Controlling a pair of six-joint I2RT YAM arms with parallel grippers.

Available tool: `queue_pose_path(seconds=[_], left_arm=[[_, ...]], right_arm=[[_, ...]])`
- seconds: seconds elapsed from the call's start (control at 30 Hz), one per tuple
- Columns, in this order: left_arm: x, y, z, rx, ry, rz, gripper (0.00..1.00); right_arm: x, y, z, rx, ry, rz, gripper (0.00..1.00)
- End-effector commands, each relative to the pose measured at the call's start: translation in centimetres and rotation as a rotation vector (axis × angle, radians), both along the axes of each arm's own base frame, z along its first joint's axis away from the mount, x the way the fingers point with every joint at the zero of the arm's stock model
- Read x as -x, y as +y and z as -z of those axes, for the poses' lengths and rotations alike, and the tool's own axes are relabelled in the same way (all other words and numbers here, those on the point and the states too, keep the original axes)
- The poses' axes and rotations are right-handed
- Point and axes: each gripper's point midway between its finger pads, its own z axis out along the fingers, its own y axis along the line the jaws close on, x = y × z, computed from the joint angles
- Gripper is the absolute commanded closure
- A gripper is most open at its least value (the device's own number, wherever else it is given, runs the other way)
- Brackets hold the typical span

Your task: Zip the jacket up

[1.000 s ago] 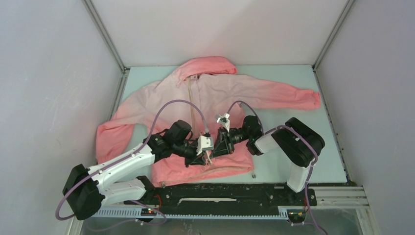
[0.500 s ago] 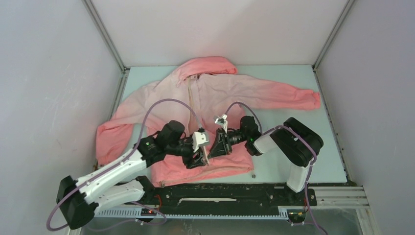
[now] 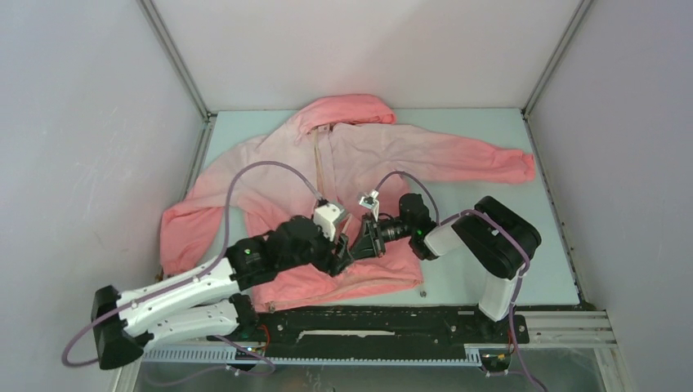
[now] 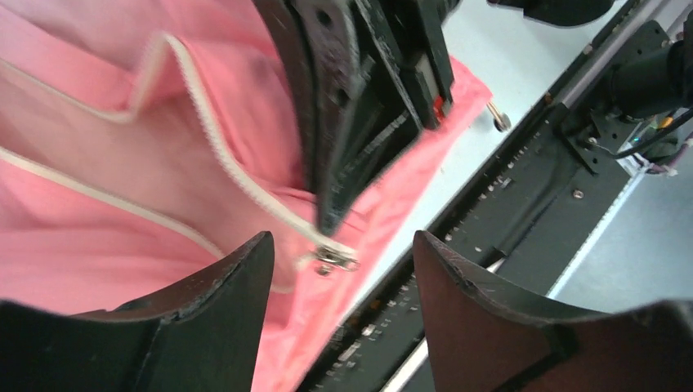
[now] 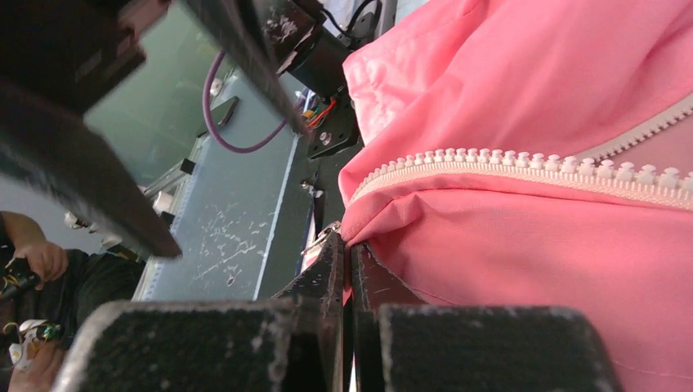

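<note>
Jacket (image 3: 359, 155) lies flat on worktop (image 3: 474, 122): hood at far edge, hem along near edge, one sleeve reaching toward right edge. Zipper (image 4: 233, 167) is unjoined at the lower front, its tooth rows spread apart, slider (image 4: 337, 260) at the hem end. Right fingers (image 5: 331, 273) are pressed together, pinching hem fabric just beside the zipper's bottom. Left fingers (image 4: 233, 282) stand wide apart, holding nothing, one either side of the slider in the wrist view; contact cannot be told.
</note>
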Motion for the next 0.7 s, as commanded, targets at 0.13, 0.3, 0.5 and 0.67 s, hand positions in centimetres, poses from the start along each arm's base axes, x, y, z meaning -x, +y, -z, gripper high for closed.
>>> queue_pose_path(seconds=[0.13, 0.3, 0.5, 0.67], left_arm=[[1.0, -1.2, 0.8, 0.089, 0.134, -0.284, 0.36], [1.7, -0.8, 2.1, 0.071, 0.24, -0.352, 0.54], [2.2, 0.3, 4.2, -0.009, 0.286, -0.406, 0.52], [2.3, -0.6, 4.6, -0.032, 0.287, -0.4, 0.48]], right_arm=[[-1.5, 0.1, -1.1, -0.017, -0.055, 0.08, 1.0], [-1.5, 0.1, -1.1, -0.013, -0.055, 0.086, 1.0], [-1.4, 0.1, -1.2, -0.013, -0.06, 0.089, 1.0], [-1.5, 0.1, -1.1, -0.009, -0.06, 0.092, 1.0]])
